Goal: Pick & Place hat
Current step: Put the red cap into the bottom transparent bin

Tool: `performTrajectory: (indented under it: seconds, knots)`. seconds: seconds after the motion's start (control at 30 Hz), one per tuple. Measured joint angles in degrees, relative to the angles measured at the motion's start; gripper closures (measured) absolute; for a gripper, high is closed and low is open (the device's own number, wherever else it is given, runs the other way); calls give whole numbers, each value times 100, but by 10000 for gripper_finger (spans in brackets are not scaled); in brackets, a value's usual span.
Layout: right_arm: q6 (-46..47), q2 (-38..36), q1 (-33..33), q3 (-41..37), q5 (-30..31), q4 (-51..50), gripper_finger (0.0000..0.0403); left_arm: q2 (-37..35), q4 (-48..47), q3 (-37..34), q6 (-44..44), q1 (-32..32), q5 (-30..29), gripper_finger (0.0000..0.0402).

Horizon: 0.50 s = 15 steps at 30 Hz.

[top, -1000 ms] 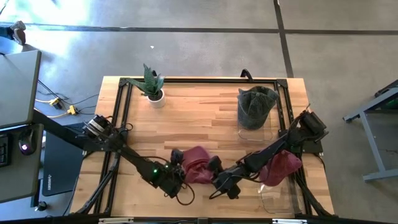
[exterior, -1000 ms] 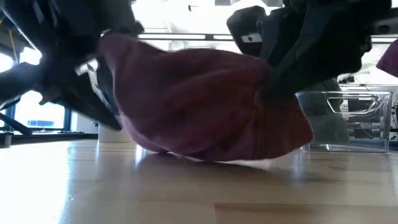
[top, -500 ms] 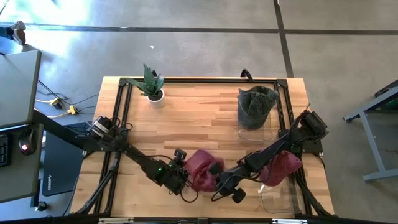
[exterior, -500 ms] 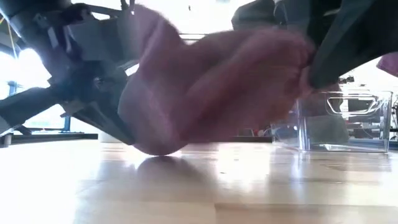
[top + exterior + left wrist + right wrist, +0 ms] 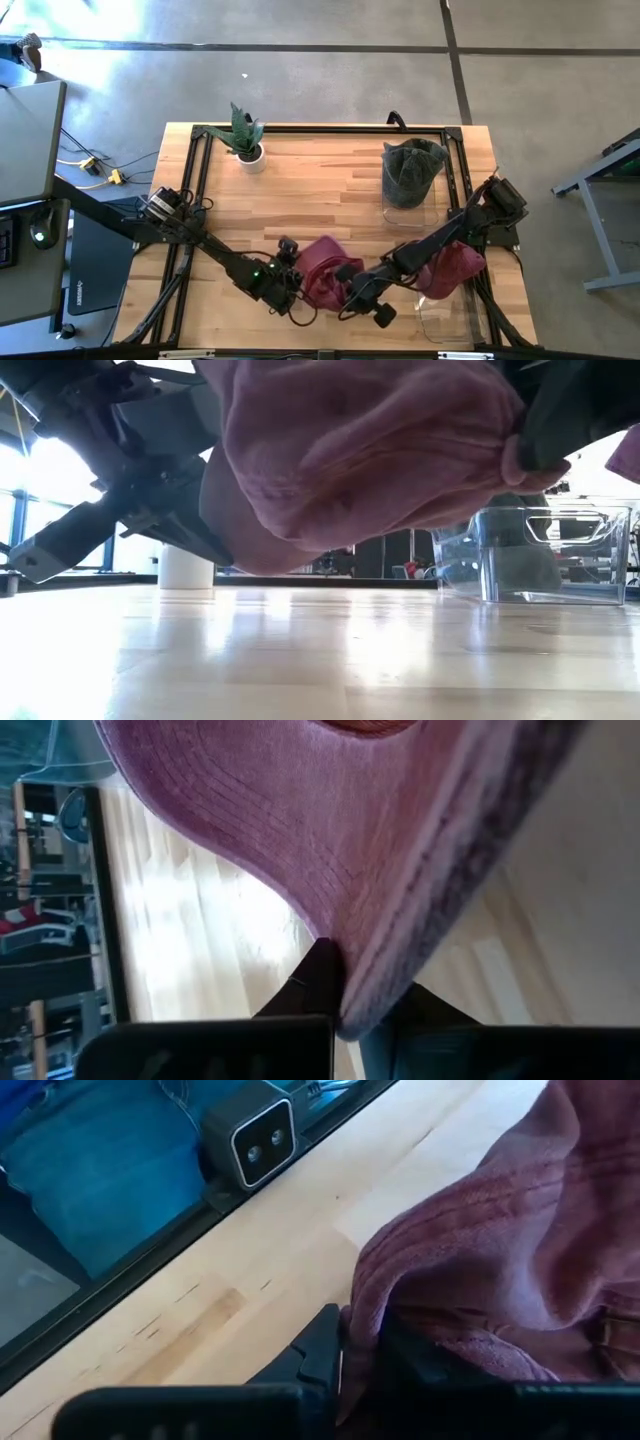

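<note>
— How do your arms sit?
— Both stretch low; my left gripper (image 5: 290, 283) and right gripper (image 5: 352, 288) each pinch a hem of the maroon hat (image 5: 322, 268).
— What changed?
— It has risen clear of the table (image 5: 320, 660).
— Where is it?
— Between my grippers, near the clear bin (image 5: 545, 555).

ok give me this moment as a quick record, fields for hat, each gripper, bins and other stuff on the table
hat: maroon hat, lifted clear of the table, held between both grippers
left gripper: shut on the hat's edge
right gripper: shut on the hat's opposite edge
second maroon hat: at the table's right side, under the right arm
clear bin: holding a dark hat
other: potted plant at the far left
</note>
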Motion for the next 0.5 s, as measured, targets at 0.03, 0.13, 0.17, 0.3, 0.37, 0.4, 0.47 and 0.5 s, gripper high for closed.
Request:
performTrajectory:
  seconds: [0.03, 0.13, 0.17, 0.3, 0.37, 0.4, 0.47, 0.5]
  knots:
    - [52, 0, -7, 0, -33, 1, 362, 0, -66, 0, -2, 0, -38, 397]
    - [207, 0, -13, 0, -30, 47, 362, -1, -246, 2, -64, 0, -63, 398]
    - [267, 0, -13, 0, 74, 76, 360, 0, -282, 2, -96, 0, -89, 398]
    - [526, -8, 12, 0, 188, 92, 333, -2, -515, -13, -204, 21, -215, 400]
    - [639, -52, 47, 0, 187, 77, 313, 0, -627, -11, -328, 28, -315, 400]
    - [689, -82, 55, 0, 228, 81, 301, -2, -734, -9, -402, 22, -371, 400]
    - [716, -160, 87, 0, 529, 72, 277, -1, -823, -13, -518, 13, -368, 400]
    - [689, -200, 113, 0, 714, 61, 265, 0, -806, -13, -536, 15, -359, 400]
